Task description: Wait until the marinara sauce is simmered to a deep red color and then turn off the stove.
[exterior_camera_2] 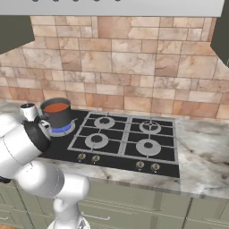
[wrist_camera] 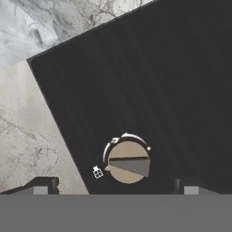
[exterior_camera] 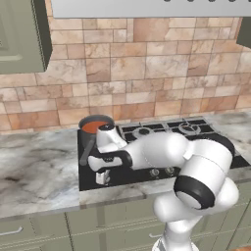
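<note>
The marinara sauce (exterior_camera: 94,126) (exterior_camera_2: 56,107) is an orange-red disc in a small dark saucepan (exterior_camera: 88,139) (exterior_camera_2: 58,118) on the back left burner of the black stove (exterior_camera: 198,128) (exterior_camera_2: 125,139). A blue flame (exterior_camera_2: 64,130) shows under the pan. My gripper (exterior_camera: 103,177) (wrist_camera: 115,188) points down over the stove's front left corner, in front of the pan's handle. It is open, and its fingertips (wrist_camera: 43,186) stand wide to either side of a round metallic knob (wrist_camera: 128,161) just below them. Nothing is held.
More knobs (exterior_camera_2: 95,158) line the stove's front edge, with four further right (exterior_camera_2: 147,166). Marble counter (exterior_camera: 34,171) (wrist_camera: 27,127) flanks the stove on the left and the right (exterior_camera_2: 203,147). A tiled wall (exterior_camera_2: 134,62) stands behind, and cabinets (exterior_camera: 19,34) hang above.
</note>
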Controlling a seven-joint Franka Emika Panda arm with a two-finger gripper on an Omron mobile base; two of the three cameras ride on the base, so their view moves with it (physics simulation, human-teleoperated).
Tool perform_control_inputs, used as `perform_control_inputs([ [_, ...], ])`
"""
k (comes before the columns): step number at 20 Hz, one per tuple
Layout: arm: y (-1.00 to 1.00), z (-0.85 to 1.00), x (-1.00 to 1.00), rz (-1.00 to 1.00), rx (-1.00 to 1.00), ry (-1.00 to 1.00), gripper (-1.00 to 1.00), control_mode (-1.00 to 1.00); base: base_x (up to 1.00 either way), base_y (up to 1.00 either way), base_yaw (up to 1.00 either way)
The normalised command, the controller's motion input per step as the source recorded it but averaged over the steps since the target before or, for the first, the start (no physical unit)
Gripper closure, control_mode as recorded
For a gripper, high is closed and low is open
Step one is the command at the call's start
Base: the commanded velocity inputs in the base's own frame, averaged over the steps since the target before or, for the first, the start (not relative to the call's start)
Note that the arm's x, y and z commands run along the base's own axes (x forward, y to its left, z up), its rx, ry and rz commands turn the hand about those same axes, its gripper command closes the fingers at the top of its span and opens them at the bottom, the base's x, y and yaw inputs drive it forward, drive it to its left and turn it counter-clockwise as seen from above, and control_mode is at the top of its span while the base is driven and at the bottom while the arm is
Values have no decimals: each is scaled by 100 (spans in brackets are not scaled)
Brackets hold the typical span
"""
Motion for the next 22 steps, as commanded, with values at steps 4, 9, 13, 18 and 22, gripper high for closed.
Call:
perform_control_inputs([
  [4,2,-16,10,1,0,0,-100,-100,0,0,0],
  [9,7,-13,13,0,0,0,-100,-100,0,0,0],
  [13,4,-18,6,0,0,0,-100,-100,0,0,0],
  [18,0,-9,0,2,0,0,-100,-100,0,0,0],
  [22,0,-6,-1,2,0,0,-100,-100,0,0,0],
])
